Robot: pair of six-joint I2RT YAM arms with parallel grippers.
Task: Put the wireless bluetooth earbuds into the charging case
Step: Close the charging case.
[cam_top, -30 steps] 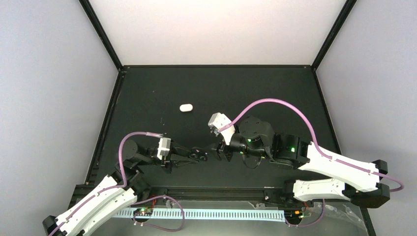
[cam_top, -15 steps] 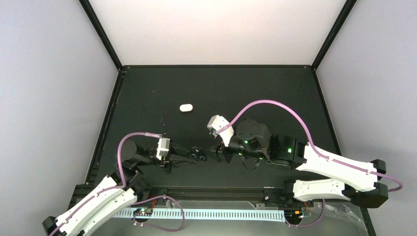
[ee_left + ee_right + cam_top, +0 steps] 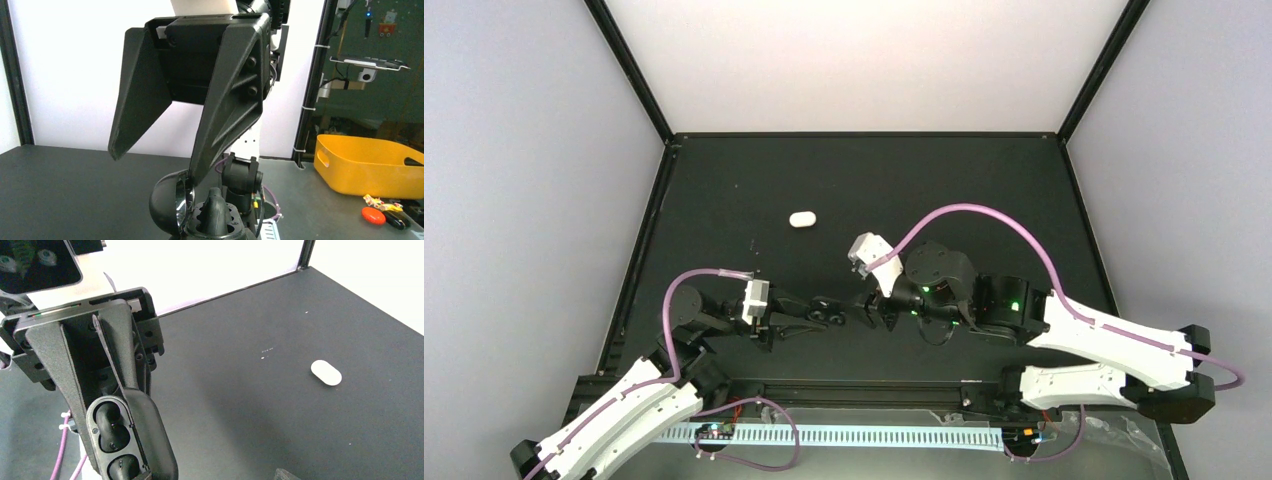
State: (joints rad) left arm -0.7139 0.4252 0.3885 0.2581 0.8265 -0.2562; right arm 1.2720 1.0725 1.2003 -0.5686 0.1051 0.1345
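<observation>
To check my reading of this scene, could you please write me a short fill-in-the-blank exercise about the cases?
The charging case held in the jaws of the left arm is ____ in colour.
Its lid stands ____.
The pill-shaped case lying on the mat is ____ in colour.
Missing words: black; open; white.

far table (image 3: pixel 984 180) open save a white case (image 3: pixel 801 219); left end effector (image 3: pixel 824 315) with black case (image 3: pixel 145 435) seemingly crowds right end effector (image 3: pixel 874 312).
</observation>
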